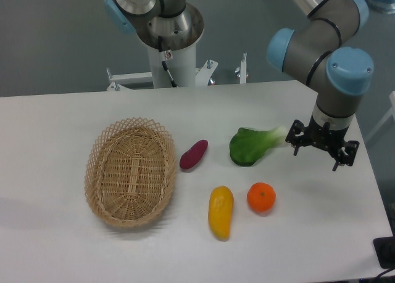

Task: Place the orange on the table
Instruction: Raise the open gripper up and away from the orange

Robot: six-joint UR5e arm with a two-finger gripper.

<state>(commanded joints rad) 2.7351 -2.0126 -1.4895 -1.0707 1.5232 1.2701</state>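
Observation:
The orange (261,197), small, round and bright orange, rests on the white table (55,129) right of centre, near the front. My gripper (324,152) hangs from the grey and blue arm above the table's right side, up and to the right of the orange and apart from it. Its dark fingers look spread and hold nothing.
An elongated yellow-orange fruit (220,212) lies just left of the orange. A green leafy vegetable (252,145) lies close left of the gripper. A purple sweet potato (193,155) and an oval wicker basket (131,171) are further left. The robot base (168,30) stands at the back.

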